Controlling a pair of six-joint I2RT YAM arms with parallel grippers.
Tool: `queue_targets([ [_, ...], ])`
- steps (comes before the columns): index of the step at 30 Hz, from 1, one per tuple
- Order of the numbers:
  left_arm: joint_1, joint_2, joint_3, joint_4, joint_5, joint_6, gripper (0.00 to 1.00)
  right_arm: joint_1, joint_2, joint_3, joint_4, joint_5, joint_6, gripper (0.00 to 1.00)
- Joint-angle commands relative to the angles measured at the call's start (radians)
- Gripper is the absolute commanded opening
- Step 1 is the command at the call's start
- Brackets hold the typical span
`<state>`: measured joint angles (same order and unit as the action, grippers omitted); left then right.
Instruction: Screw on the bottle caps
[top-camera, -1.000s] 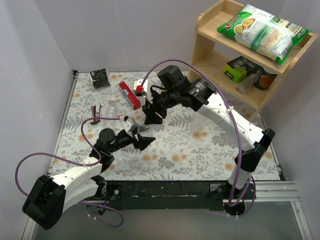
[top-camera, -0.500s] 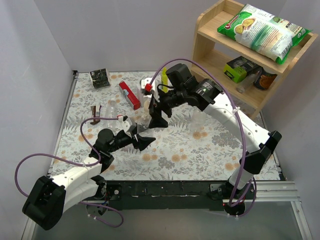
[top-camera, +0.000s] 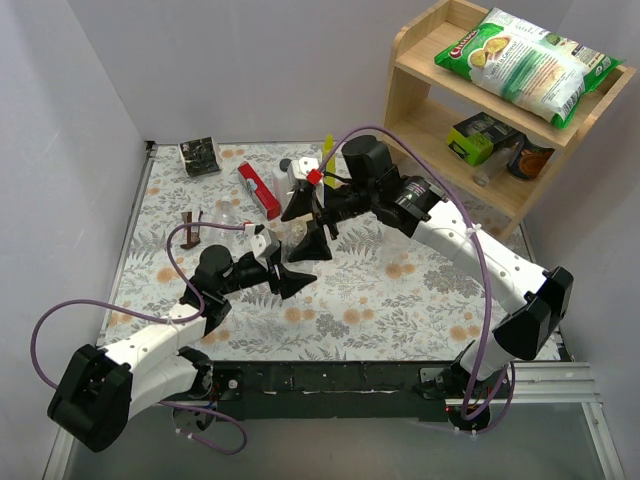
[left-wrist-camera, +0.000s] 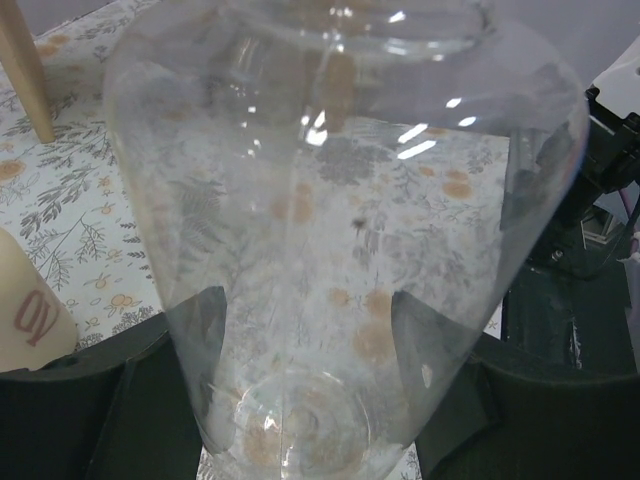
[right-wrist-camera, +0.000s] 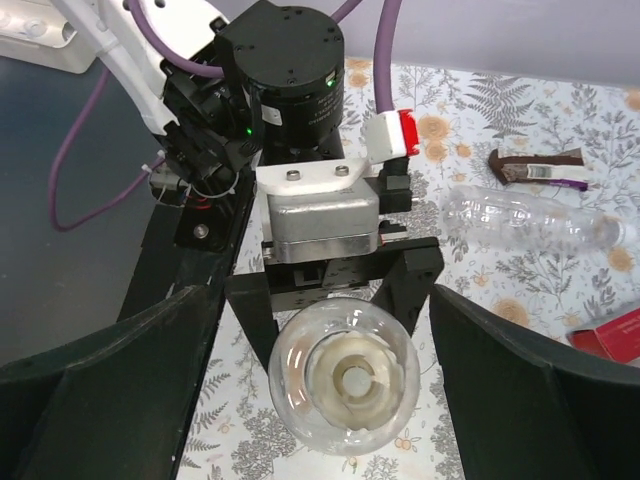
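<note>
As left jaws grip the bottle (left-wrist-camera: 340, 260), right jaws flank it.

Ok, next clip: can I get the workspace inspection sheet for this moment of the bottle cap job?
Surface: floral-patterned table cover, lying flat.
Job's things: clear plastic bottle with a pale yellowish cap on its mouth; second clear bottle lying on its side; blue caps: nothing seen.
Clutter: red box, small dark box, brown wrapped bar.
Grippers: left gripper shut on the clear plastic bottle; right gripper open, fingers wide on either side of the bottle, not touching.
Cables: purple cable looping along each arm.
Surroundings: wooden shelf at right rear holding a green snack bag; plain grey walls.
</note>
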<state>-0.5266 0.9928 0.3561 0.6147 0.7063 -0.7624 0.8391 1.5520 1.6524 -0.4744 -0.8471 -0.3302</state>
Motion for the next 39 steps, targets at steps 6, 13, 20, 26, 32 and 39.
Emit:
queue_targets([
  [6, 0.002, 0.017, 0.058, 0.014, -0.013, -0.028, 0.0, 0.003, -0.067, -0.051, 0.083, -0.027, 0.036, 0.98],
  [13, 0.005, 0.006, 0.044, 0.026, -0.05, -0.064, 0.0, 0.003, -0.075, -0.052, 0.026, 0.031, 0.008, 0.98],
  [20, 0.028, 0.003, 0.04, 0.042, -0.073, -0.083, 0.0, 0.005, -0.086, -0.063, -0.006, 0.059, -0.007, 0.98],
  [26, 0.04, -0.003, 0.032, 0.051, -0.091, -0.087, 0.0, 0.006, -0.092, -0.062, -0.036, 0.078, -0.012, 0.98],
  [32, 0.053, -0.009, 0.021, 0.059, -0.11, -0.087, 0.0, 0.006, -0.09, -0.052, -0.065, 0.085, -0.024, 0.98],
  [39, 0.071, -0.019, 0.012, 0.068, -0.128, -0.092, 0.0, 0.008, -0.096, -0.046, -0.128, 0.106, -0.05, 0.98],
])
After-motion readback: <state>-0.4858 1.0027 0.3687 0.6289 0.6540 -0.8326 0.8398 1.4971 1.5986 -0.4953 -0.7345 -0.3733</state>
